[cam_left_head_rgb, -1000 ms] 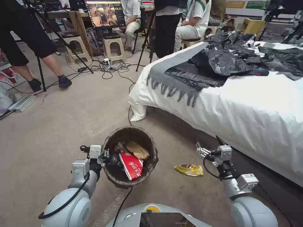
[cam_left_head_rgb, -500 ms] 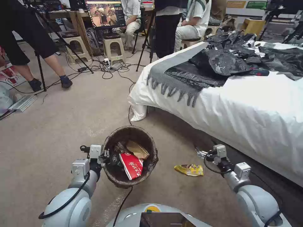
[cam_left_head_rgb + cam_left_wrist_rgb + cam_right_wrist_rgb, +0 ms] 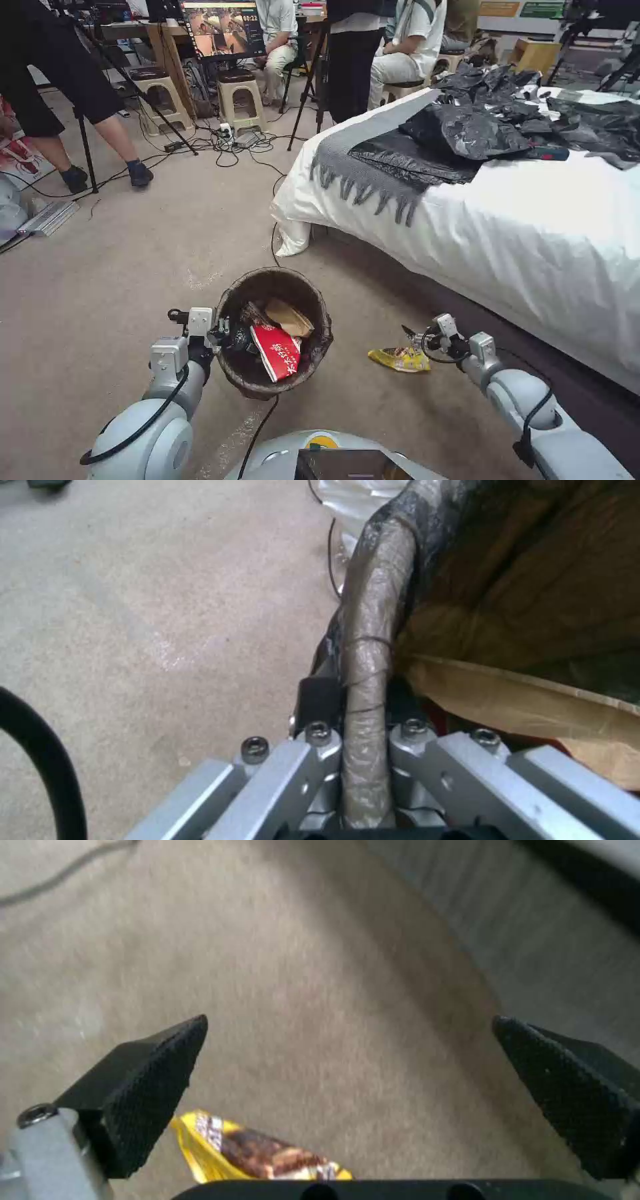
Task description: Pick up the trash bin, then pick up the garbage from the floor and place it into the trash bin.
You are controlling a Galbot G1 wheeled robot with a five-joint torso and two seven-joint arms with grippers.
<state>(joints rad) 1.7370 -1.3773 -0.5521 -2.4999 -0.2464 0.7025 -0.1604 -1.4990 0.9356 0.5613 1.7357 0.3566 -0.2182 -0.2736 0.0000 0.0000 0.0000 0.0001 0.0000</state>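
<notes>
The trash bin (image 3: 275, 330) hangs from your left gripper (image 3: 223, 331), whose jaws are clamped on its bag-wrapped rim, with a red-white carton (image 3: 277, 351) and tan cardboard (image 3: 289, 317) inside. Your right gripper (image 3: 415, 337) hovers low, jaws spread wide, just above the yellow snack wrapper (image 3: 400, 359) lying on the carpet (image 3: 120, 267) beside the bed (image 3: 533, 233).
</notes>
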